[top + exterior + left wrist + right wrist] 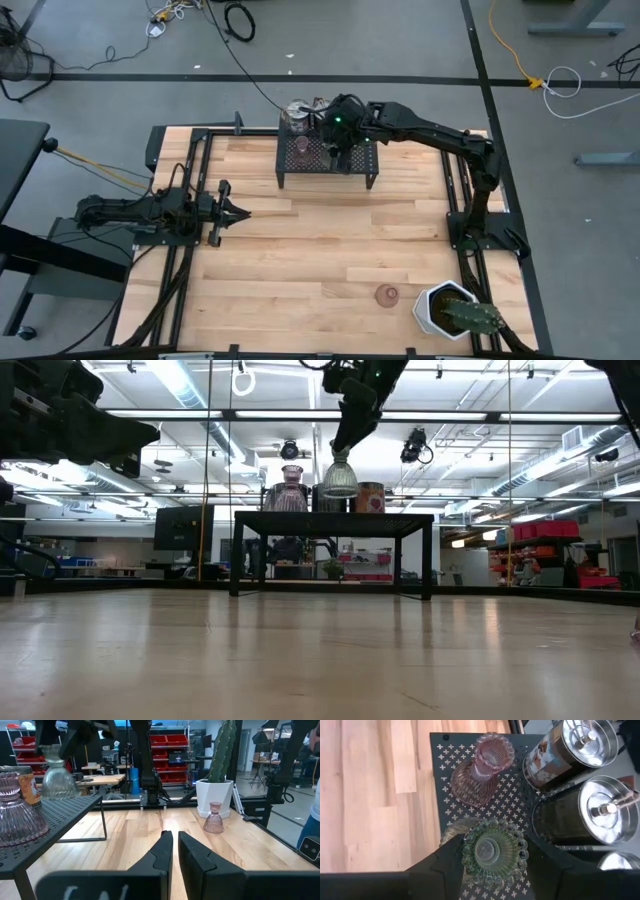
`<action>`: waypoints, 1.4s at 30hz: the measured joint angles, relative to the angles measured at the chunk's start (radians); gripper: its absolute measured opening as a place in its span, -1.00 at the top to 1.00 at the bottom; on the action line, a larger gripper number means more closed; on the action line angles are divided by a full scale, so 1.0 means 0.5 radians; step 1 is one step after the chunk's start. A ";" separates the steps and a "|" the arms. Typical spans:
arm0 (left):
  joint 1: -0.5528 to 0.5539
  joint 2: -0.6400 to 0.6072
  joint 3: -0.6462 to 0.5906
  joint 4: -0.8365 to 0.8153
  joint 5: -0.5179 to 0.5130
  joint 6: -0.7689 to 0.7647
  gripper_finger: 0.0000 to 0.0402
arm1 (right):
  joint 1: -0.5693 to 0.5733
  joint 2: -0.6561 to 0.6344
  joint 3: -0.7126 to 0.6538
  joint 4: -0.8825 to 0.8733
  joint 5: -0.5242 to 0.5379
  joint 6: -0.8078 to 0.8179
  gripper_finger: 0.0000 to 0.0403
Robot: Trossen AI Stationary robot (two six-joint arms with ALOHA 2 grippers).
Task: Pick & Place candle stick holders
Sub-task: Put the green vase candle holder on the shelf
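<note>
Right tool clamps green holder above rack — left tool together.

1. Bright, even overhead light fills the room; long ceiling strip lights glare white in the low view.
2. The pale wooden table top shows soft, faint shadows and a dull sheen.
3. The black perforated metal rack is backlit, nearly silhouetted.
4. The silvery metal can-like holders carry bright highlights.
5. The nearest dark fingers look soft.
</note>
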 joint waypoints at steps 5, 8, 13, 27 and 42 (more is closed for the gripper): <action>0.000 0.001 0.000 0.000 0.000 0.000 0.83 | -0.018 0.052 0.000 0.019 0.000 -0.007 0.11; -0.001 0.000 0.000 0.000 0.000 0.000 0.83 | -0.028 0.068 0.000 0.031 0.000 -0.022 0.11; 0.000 0.000 0.000 0.000 0.000 0.000 0.83 | -0.042 0.098 0.000 0.103 0.000 -0.034 0.11; 0.000 0.001 0.000 0.000 0.000 0.000 0.83 | -0.076 0.112 0.000 0.108 0.000 0.001 0.11; 0.000 0.000 0.000 0.000 0.000 0.000 0.83 | -0.078 0.112 0.000 0.103 -0.002 0.053 0.11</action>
